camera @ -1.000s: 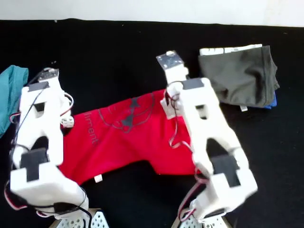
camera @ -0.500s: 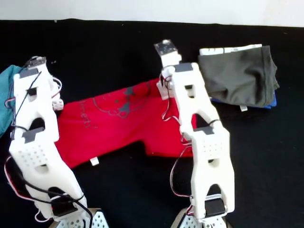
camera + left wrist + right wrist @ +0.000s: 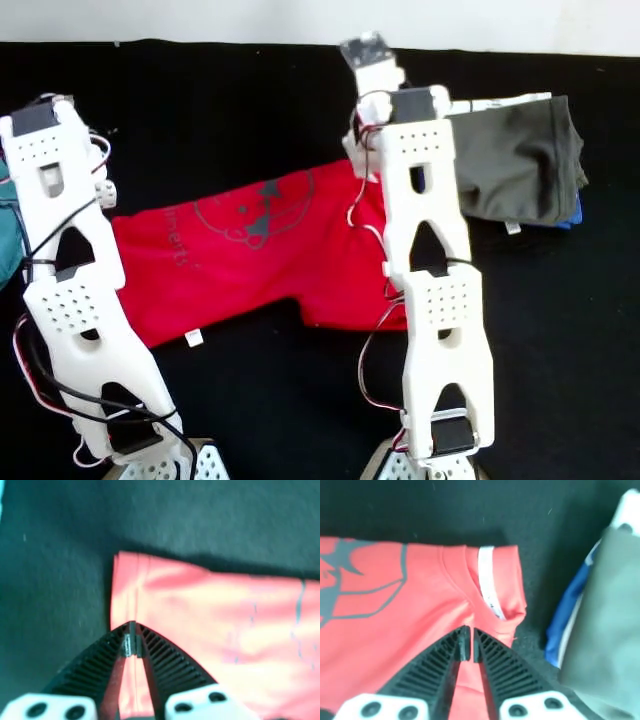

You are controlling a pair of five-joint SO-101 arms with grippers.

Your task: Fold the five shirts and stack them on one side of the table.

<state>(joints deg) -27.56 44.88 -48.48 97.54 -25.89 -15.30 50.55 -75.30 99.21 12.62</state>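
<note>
A red shirt (image 3: 250,260) with a dark printed emblem lies spread across the middle of the black table. In the high view, my left gripper (image 3: 104,196) is at the shirt's left edge and my right gripper (image 3: 362,172) at its right upper corner. The left wrist view has my left gripper (image 3: 131,645) shut on the red shirt (image 3: 210,615) close to its hem edge. My right gripper (image 3: 468,648) is shut above the red shirt (image 3: 395,595) just below the collar with its white label (image 3: 487,587).
A folded grey shirt (image 3: 510,165) lies at the back right on a blue one (image 3: 568,215), with a white edge (image 3: 490,102) behind. A teal shirt (image 3: 8,235) pokes in at the left edge. The pale wall (image 3: 300,20) borders the table's far side.
Both arms have stretched away from their bases, carrying the red shirt's far edge toward the back of the table. The shirt lies farther back and flatter.
</note>
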